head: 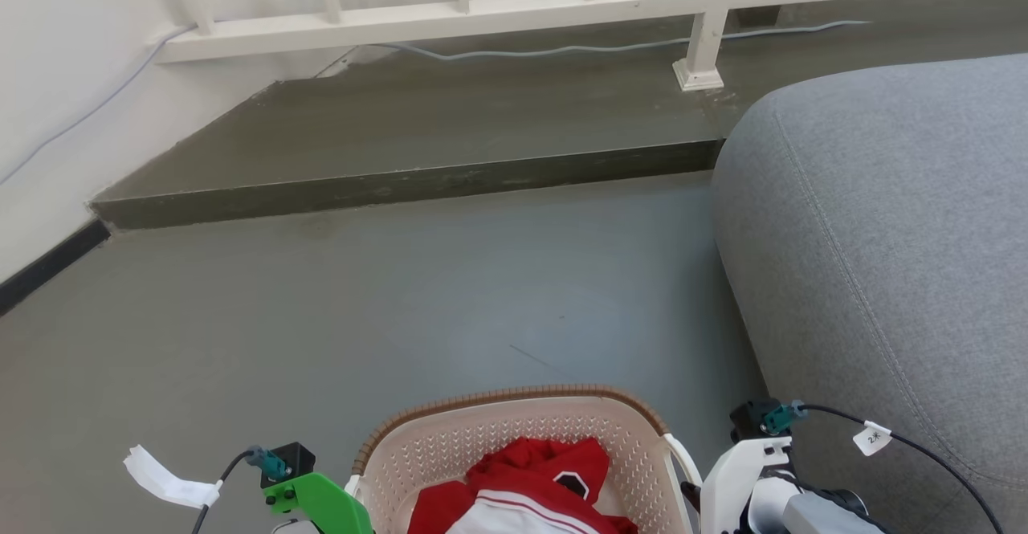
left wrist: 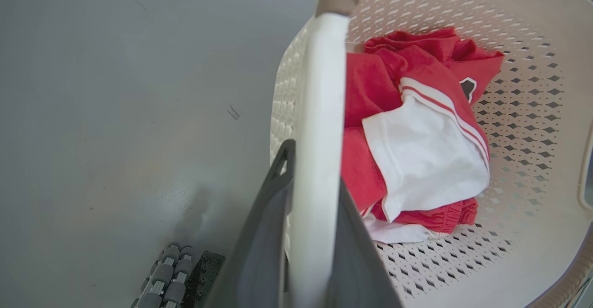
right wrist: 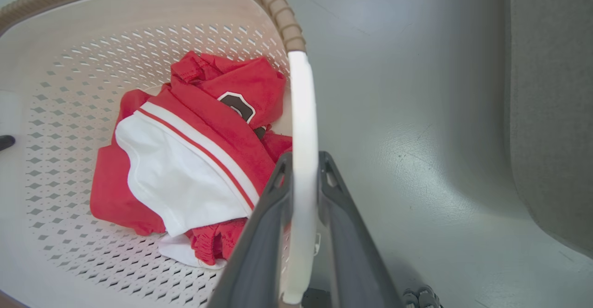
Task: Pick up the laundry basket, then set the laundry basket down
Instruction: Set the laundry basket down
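The laundry basket [head: 450, 446] is cream perforated plastic with a brown woven rim, at the bottom middle of the head view. Red and white clothes [head: 546, 482] lie in it. My left gripper [left wrist: 308, 160] is shut on the basket's white left handle [left wrist: 324, 81], one dark finger on each side of it. My right gripper [right wrist: 303, 164] is shut the same way on the white right handle [right wrist: 303, 104]. In the head view my left arm's green bracket [head: 321, 502] and my right arm's white wrist [head: 751, 470] flank the basket. Whether the basket rests on the floor, I cannot tell.
A grey sofa [head: 883, 237] stands close on the right of the basket. Open grey floor [head: 442, 301] stretches ahead to a low step [head: 401, 185], with a white railing [head: 562, 4] and a cable beyond. A white wall runs along the left.
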